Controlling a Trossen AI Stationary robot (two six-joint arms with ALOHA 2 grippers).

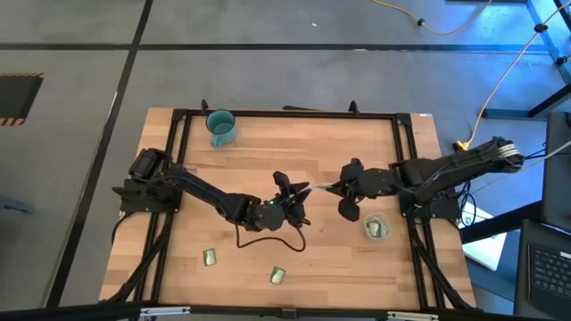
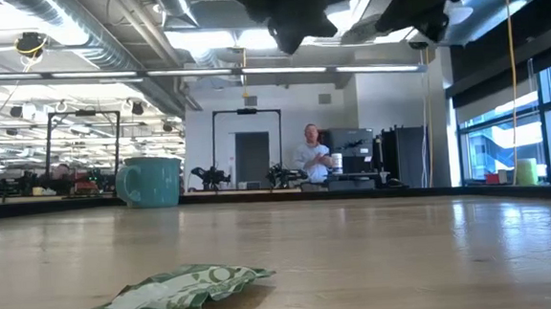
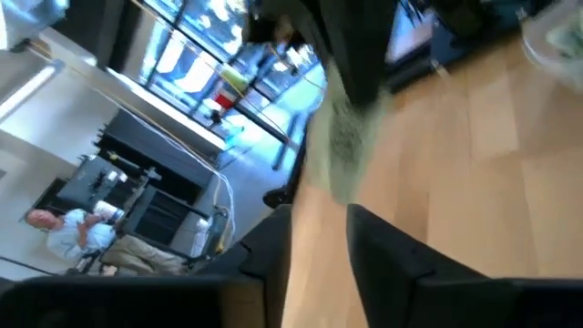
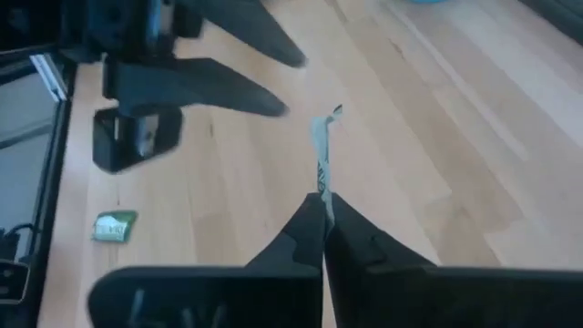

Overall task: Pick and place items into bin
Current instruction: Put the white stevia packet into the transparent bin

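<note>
A pale green packet (image 4: 320, 150) hangs in the air above the table's middle, with my right gripper (image 4: 324, 211) shut on it. My left gripper (image 1: 297, 196) stands open just left of it, its fingers (image 4: 228, 96) apart from the packet's free end. In the left wrist view the packet (image 3: 349, 137) shows beyond my open left gripper (image 3: 319, 241). The bin (image 1: 376, 228), a clear cup with packets inside, stands near the right arm. Two more packets (image 1: 210, 258) (image 1: 277, 275) lie flat near the front edge; one packet (image 2: 178, 287) fills the low view's foreground. My right gripper pinches one end of the packet (image 4: 322, 193) between its two fingertips (image 4: 351, 239). The fingers come from the table's right, slanting down, and lie along the packet. The packet sticks out past the fingertips toward my left gripper, edge-on and clear of the table.
A teal mug (image 1: 220, 127) stands at the far left of the table. The black frame rail (image 1: 406, 169) runs along the table's edges. Bare wood lies between the arms and the front packets. A person (image 2: 312, 159) stands far off in the room.
</note>
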